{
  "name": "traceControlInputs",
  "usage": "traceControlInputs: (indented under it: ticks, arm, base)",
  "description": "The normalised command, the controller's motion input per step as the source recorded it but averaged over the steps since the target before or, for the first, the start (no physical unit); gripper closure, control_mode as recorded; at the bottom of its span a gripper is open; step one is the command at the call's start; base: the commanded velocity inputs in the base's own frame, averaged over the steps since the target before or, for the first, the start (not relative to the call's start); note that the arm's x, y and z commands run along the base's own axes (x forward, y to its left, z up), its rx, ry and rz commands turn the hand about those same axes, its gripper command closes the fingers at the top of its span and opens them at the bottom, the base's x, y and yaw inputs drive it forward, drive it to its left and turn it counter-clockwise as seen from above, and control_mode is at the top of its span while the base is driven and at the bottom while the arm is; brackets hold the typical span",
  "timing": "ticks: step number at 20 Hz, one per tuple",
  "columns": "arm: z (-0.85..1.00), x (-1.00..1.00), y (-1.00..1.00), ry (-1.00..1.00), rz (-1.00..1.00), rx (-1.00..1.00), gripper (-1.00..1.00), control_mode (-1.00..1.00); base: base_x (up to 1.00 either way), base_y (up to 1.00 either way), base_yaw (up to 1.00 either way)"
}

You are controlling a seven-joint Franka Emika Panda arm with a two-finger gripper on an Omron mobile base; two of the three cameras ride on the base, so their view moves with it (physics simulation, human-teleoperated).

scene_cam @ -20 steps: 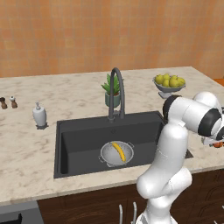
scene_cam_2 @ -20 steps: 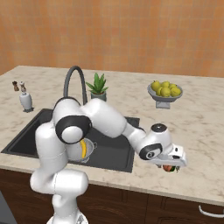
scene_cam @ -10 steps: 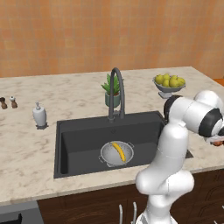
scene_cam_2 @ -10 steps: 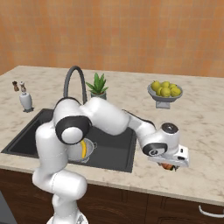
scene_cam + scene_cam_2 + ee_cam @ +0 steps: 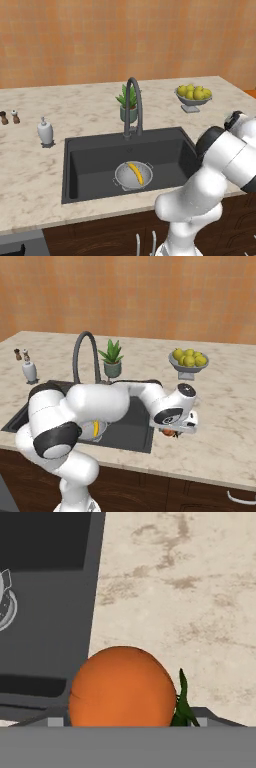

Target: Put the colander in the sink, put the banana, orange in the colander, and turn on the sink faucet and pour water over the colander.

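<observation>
A: How much is done?
B: The colander (image 5: 133, 175) sits in the sink (image 5: 90, 160) with the banana (image 5: 135, 173) inside. The orange (image 5: 122, 688) and the water from the faucet (image 5: 133, 105) are left.
A: Where's the orange?
B: Right at the pincer (image 5: 175, 430), over the counter (image 5: 225, 421) beside the sink. I cannot tell if it's gripped. The hand view shows it big, the right view barely

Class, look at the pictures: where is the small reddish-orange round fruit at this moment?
The small reddish-orange round fruit sits close under the hand camera, over the speckled stone counter just right of the dark charcoal sink. In the right base view it peeks out beneath the gripper.
</observation>
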Motion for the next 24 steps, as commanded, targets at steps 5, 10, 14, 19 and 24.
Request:
traceControlInputs:
  ticks: [5, 10, 14, 19, 24]
  arm:
    - [0.43, 0.0, 1.0, 0.0, 0.15, 0.1, 1.0, -1.0]
    - [0.11, 0.08, 1.0, 0.0, 0.13, 0.08, 1.0, -1.0]
    - [0.0, 0.49, 1.0, 0.01, 0.16, 0.15, 1.0, -1.0]
    - [-0.06, 0.42, 1.0, 0.01, 0.17, 0.13, 1.0, -1.0]
    - [-0.32, 0.38, 0.95, 0.02, 0.14, 0.08, 1.0, -1.0]
  base:
    - [0.0, 0.0, 0.0]
    - [0.0, 0.0, 0.0]
    - [0.0, 0.0, 0.0]
    - [0.0, 0.0, 0.0]
    - [0.0, 0.0, 0.0]
